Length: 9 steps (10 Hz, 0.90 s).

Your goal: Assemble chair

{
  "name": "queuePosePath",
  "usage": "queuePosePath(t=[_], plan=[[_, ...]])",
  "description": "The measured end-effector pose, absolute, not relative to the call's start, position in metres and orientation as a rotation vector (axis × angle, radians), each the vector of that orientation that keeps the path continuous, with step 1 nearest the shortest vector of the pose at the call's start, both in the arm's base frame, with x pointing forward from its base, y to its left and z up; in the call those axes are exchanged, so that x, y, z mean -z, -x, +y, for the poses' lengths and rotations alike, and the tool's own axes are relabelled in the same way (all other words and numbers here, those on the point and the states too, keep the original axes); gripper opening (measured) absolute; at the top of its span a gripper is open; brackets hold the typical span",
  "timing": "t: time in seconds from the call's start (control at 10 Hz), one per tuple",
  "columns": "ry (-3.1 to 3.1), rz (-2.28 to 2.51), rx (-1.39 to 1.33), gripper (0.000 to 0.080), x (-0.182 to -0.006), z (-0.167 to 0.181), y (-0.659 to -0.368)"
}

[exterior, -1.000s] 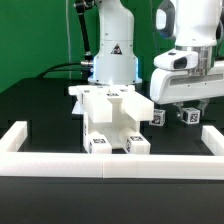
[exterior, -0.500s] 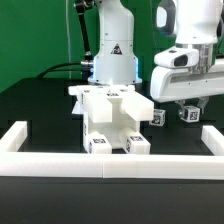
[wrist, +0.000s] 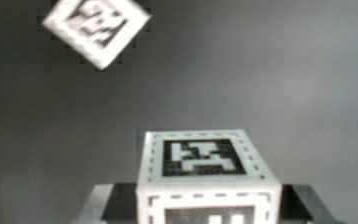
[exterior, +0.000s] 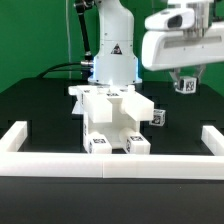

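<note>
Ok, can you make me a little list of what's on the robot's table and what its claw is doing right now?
gripper: shut, up above the table
held thing: small white block with a black-and-white tag
chair: half built, in the middle of the table
tagged block: next to the chair on the exterior view's right; joined or loose, cannot tell
front edge: low white rail
behind the chair: robot base

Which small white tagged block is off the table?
The small white plastic block clamped in the pincer, up in the air; the other block sits beside the white chair.
</note>
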<state>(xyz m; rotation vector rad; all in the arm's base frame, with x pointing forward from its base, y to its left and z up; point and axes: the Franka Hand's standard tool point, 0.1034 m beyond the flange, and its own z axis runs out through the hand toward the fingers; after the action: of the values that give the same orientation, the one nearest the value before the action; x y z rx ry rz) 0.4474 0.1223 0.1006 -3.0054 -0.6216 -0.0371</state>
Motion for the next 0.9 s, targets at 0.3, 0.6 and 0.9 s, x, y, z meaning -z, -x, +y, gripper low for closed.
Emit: queuePosePath(t=[0.3,0.6,0.9], plan=[[3.01,-0.618,0.052,0.0285,-0.095,0.123,-0.446],[2.985,-0.688,0.015,0.0285,-0.112,0.109,-0.458],[2.985,-0.672,-0.032,0.0285,-0.142,0.097,-0.495]])
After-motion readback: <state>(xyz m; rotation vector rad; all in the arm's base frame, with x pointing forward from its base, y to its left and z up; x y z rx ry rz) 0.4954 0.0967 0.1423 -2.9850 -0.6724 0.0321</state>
